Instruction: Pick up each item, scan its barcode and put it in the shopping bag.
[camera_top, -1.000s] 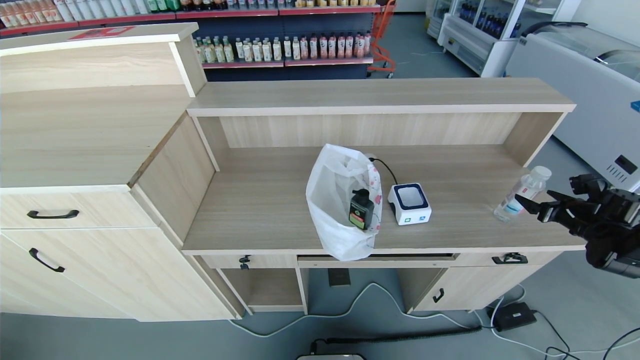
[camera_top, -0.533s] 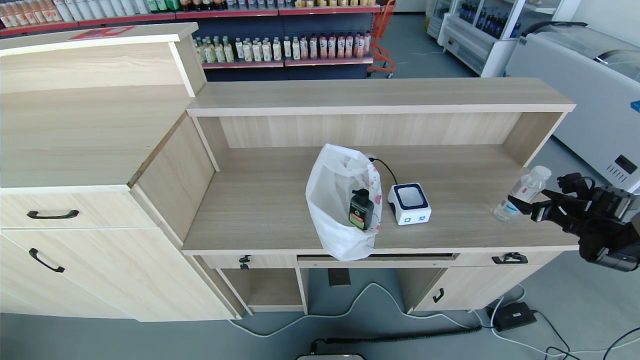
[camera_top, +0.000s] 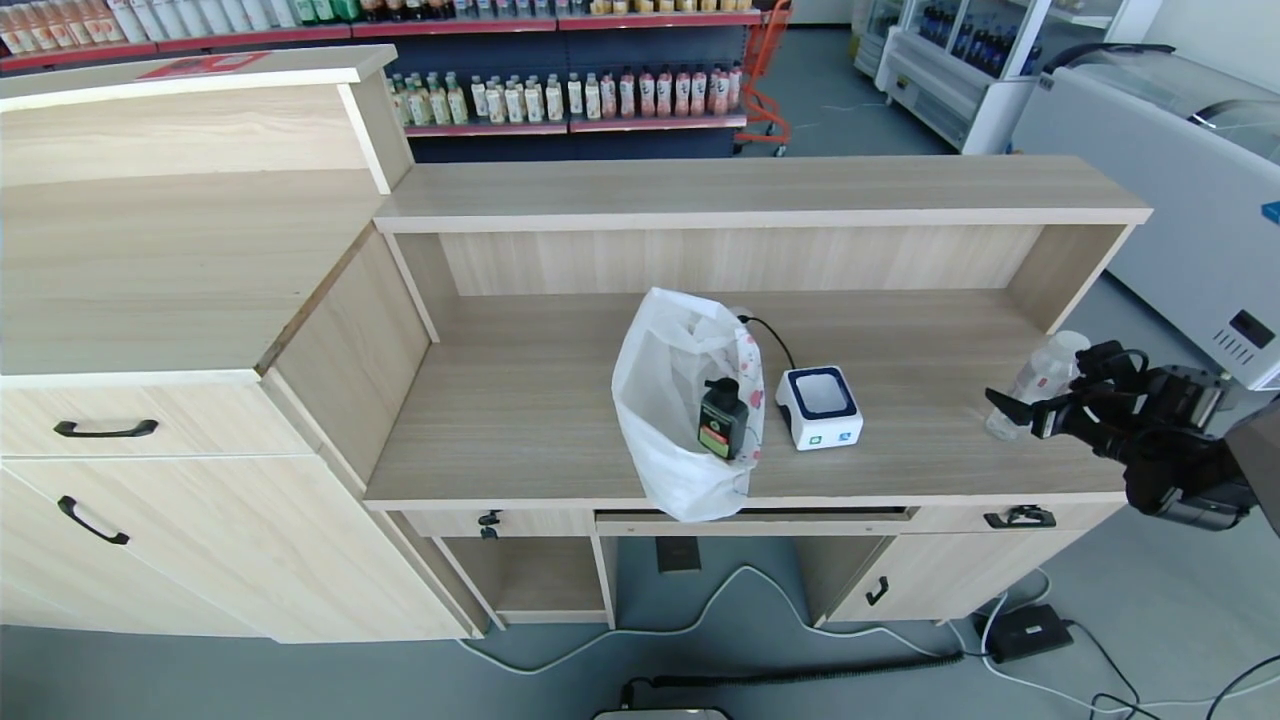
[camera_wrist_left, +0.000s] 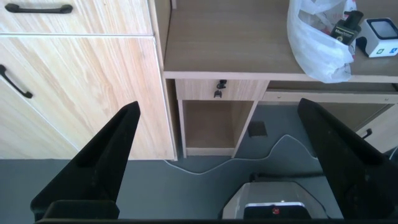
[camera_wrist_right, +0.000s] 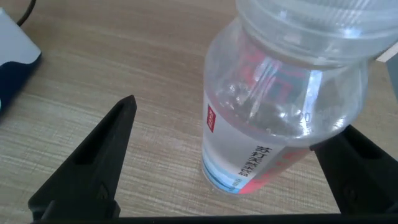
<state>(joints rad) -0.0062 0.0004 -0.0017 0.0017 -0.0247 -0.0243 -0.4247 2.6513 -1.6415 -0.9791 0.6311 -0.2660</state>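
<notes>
The clear water bottle (camera_top: 1040, 385) is standing on the wooden checkout counter (camera_top: 540, 400), near its right end and well apart from the other things. The right gripper (camera_top: 1040, 392) is hovering low at that end with its claw spread wide, and the bottle is sitting between the two dark fingers (camera_wrist_right: 84, 165). The claw is not closing on it, and whether either finger is touching the plastic cannot be told. In the right wrist view the bottle (camera_wrist_right: 280, 118) is showing its clear cap and a red and blue label, with the gripper (camera_wrist_right: 236, 118) framing it on both sides. Toward the middle of the counter, the white plastic shopping bag (camera_top: 680, 400) is slumping open at the front edge, and a dark bottle with a black top (camera_top: 722, 420) is already resting inside it. Just beside the bag, the white barcode scanner (camera_top: 820, 405) with a dark-rimmed window is trailing a black cable (camera_top: 770, 335) behind it. The left gripper (camera_wrist_left: 217, 106) is hanging in front of the counter's drawers, its claw wide open and gripping nothing.
</notes>
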